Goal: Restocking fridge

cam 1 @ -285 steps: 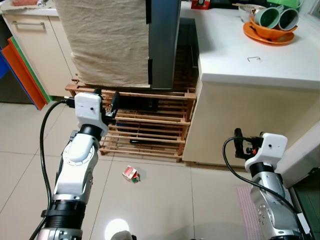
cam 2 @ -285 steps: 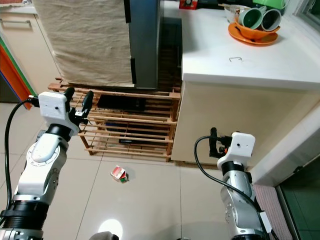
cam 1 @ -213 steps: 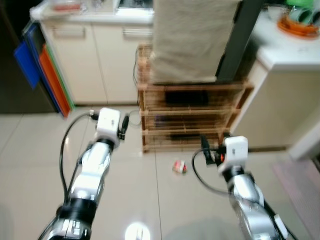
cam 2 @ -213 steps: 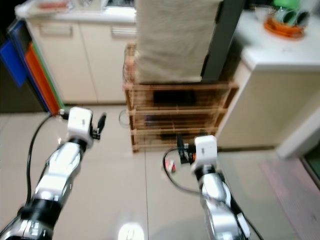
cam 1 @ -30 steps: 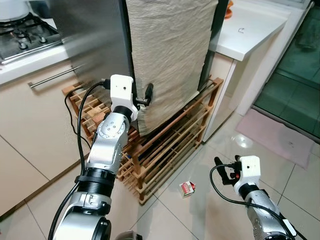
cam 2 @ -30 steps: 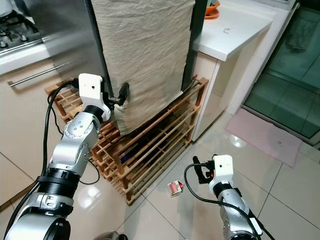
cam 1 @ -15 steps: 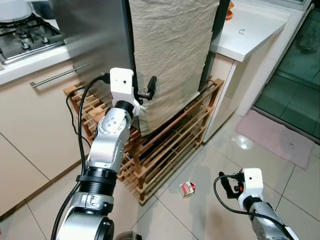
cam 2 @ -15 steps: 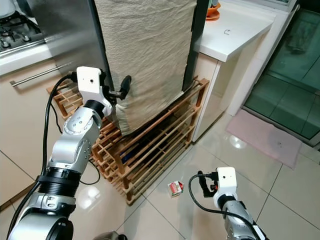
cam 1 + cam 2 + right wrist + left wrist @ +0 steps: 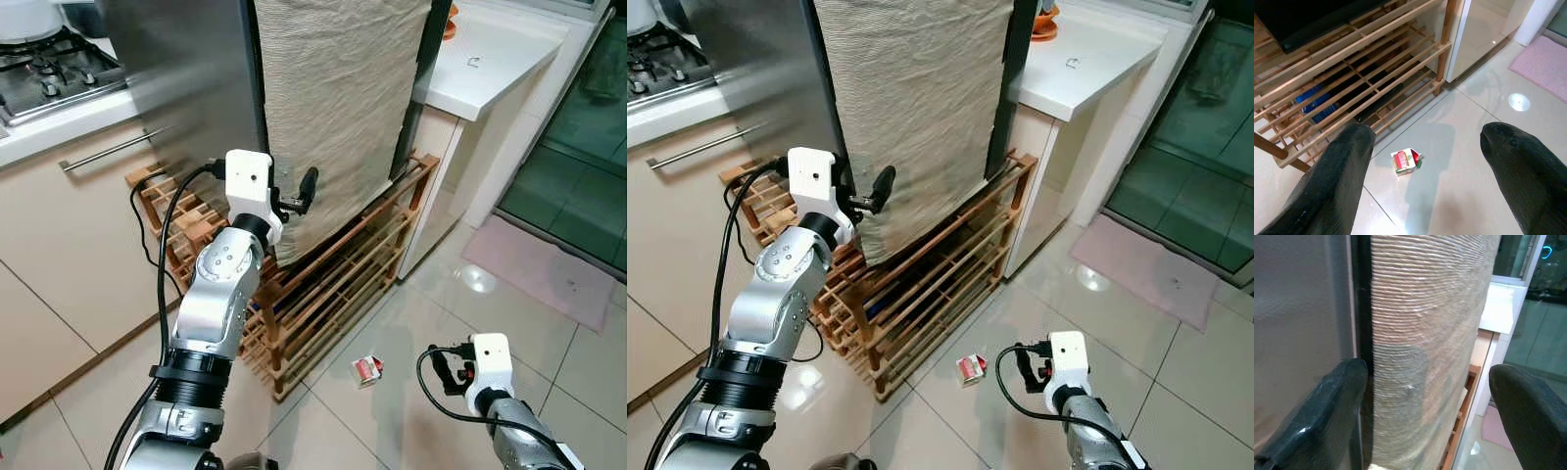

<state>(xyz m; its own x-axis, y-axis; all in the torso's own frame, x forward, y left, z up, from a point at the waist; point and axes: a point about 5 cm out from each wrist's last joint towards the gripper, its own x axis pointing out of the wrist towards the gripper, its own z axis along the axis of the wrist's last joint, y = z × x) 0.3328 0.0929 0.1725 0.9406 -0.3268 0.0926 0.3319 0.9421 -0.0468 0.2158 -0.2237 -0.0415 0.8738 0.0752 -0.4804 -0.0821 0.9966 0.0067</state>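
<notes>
Left wrist view shows the left hand (image 9: 1425, 406) spread wide at the cloth-draped fridge (image 9: 196, 88) door edge, while the right hand (image 9: 1425, 169), also apart, hangs over a small, probably light, crushable carton (image 9: 1406, 161) on the floor, best pinched across its sides.

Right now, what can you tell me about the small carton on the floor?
The small carton is a little box, red and white with a touch of green, seemingly printed card. It lies tipped on its side on the glossy tile floor, just clear of the wooden rack. Nothing touches it; the right hand hangs open above.
</notes>
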